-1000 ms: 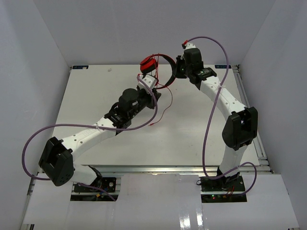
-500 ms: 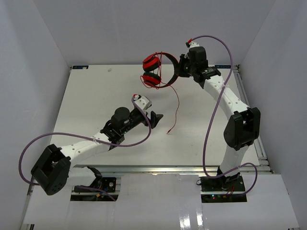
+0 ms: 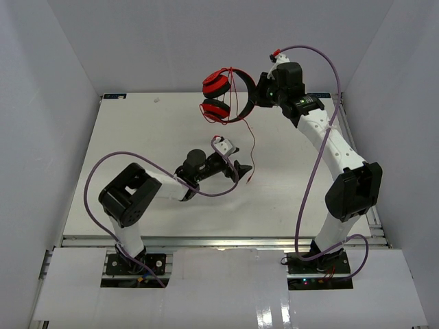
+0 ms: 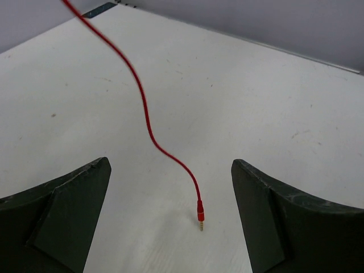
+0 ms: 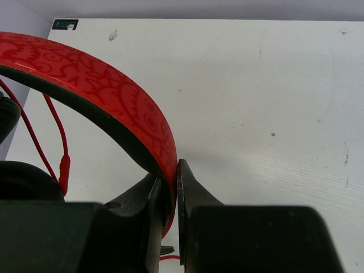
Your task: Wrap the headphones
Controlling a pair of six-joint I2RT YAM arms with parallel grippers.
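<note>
Right gripper [image 5: 170, 173] clamped on headphones [image 3: 226, 96] band, up in air. Left gripper [image 4: 170, 182] wide open, cord [image 4: 143, 111] end hanging just ahead of jaws.

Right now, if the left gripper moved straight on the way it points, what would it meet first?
Most likely the plug ending the red cord of the headphones; it hangs just ahead, between the open fingers of the left gripper. Behind it only the table shows. Depth is hard to judge.
</note>
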